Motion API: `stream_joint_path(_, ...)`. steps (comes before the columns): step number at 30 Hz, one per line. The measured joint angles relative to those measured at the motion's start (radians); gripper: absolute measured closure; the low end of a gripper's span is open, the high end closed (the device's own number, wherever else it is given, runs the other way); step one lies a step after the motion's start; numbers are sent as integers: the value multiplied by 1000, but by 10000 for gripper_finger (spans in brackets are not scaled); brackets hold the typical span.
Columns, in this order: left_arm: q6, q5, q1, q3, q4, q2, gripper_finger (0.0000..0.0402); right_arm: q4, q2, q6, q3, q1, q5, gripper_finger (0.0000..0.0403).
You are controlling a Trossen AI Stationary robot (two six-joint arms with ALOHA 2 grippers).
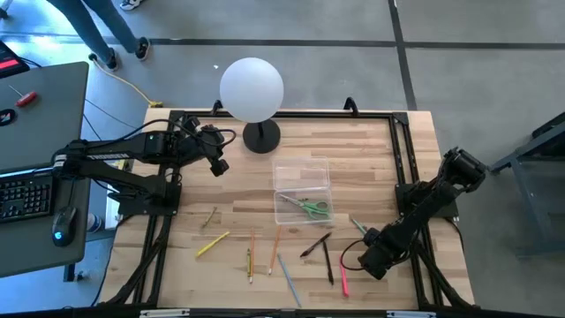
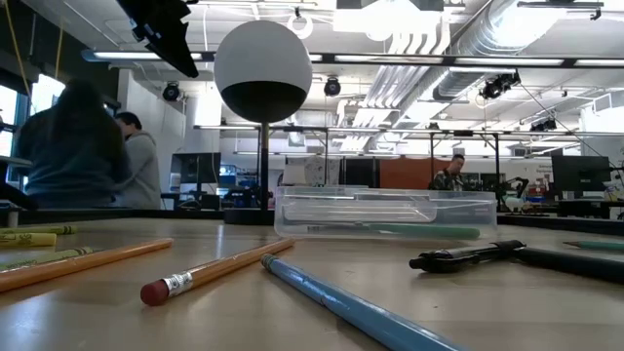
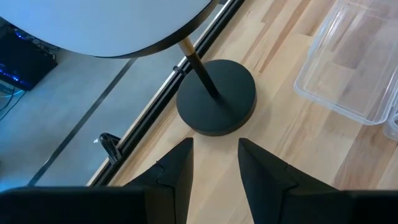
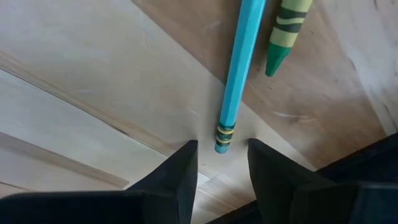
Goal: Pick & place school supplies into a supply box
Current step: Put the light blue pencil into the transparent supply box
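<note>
Right gripper lined up on a teal pencil beside the supply box

My right gripper [image 4: 221, 163] hung low over the table to the right of the supply box [image 1: 303, 187], fingers apart and empty, straddling the eraser end of the teal pencil [image 4: 239, 74] so they could close across its shaft; a green crayon [image 4: 284, 37] lay just beside it. My left gripper [image 3: 214, 163] waited, parted and empty, above the table, to the left of the lamp base [image 3: 216, 97] and the box. The scissors [image 1: 309, 207] lay in the box; other pencils lay scattered nearer than it.
</note>
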Motion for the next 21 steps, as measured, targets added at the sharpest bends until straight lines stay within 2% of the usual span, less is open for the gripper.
stream_joint_path(14,0,-1,0,0,7,0,243,-7,2,0,-2,1,8,381)
stream_joint_path(21,0,-2,0,0,7,0,243,-6,2,0,0,1,15,400)
